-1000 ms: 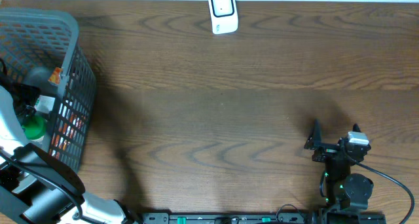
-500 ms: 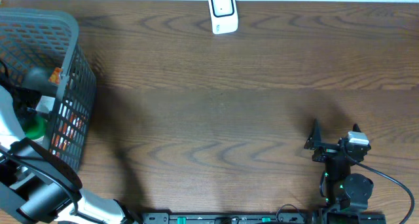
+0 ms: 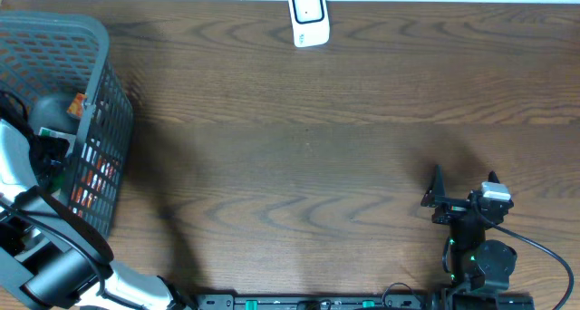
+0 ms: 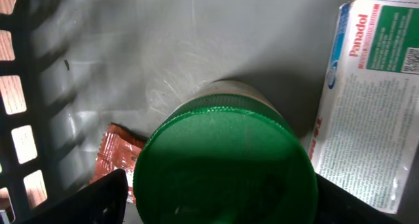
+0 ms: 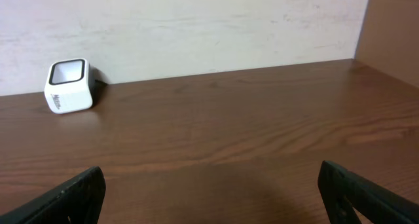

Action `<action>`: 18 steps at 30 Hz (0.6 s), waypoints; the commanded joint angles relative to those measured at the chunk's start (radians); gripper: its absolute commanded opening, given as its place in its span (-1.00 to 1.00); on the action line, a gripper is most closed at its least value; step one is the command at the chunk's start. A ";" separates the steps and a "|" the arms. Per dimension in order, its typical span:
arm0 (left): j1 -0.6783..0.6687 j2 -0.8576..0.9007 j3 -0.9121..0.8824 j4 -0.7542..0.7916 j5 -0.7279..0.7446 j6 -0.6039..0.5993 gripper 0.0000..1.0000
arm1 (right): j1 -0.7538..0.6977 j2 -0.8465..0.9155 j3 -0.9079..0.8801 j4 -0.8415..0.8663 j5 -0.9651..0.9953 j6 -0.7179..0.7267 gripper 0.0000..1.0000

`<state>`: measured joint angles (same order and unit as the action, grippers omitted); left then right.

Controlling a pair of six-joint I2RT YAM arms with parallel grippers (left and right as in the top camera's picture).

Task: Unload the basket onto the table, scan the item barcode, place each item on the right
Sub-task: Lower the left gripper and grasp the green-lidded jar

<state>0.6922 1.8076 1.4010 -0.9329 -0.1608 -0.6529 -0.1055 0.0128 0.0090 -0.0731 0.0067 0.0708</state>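
Since the earlier overhead frame your left arm has pushed further into the grey mesh basket at the left end of the tabletop, so that it now hides nearly all of the green-capped bottle. The right arm has not stirred. Overhead, the white scanner stands at the far edge, well apart from the basket. The right tool waits near the front right corner, spread wide and holding nothing. In the left wrist view, the bottle stands upright on the basket floor, cap toward the lens. The left tool is spread wide with one finger on each side of the cap, and whether either finger touches it cannot be told. A Panadol box lies just beside the bottle on the right, and an orange sachet lies by its left. The step in hand is judged to be the pick. Next you would need to close squarely on the bottle without catching the box and lift it over the basket wall. No barcode shows from here, so you would still have to find it before presenting it. In the right wrist view, the scanner sits at the far left of a dark wood-grain top, against a plain pale wall. A brown panel closes the right side.
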 commanded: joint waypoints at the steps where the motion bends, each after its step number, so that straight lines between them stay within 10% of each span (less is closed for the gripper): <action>1: 0.005 0.011 -0.006 0.008 -0.036 -0.015 0.67 | -0.005 -0.006 -0.004 -0.002 -0.005 -0.009 0.98; 18: 0.005 0.142 -0.006 0.082 -0.035 -0.015 0.67 | -0.005 -0.006 -0.004 -0.002 -0.005 -0.009 0.98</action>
<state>0.6922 1.9381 1.3998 -0.8570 -0.1722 -0.6552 -0.1055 0.0128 0.0090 -0.0731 0.0067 0.0708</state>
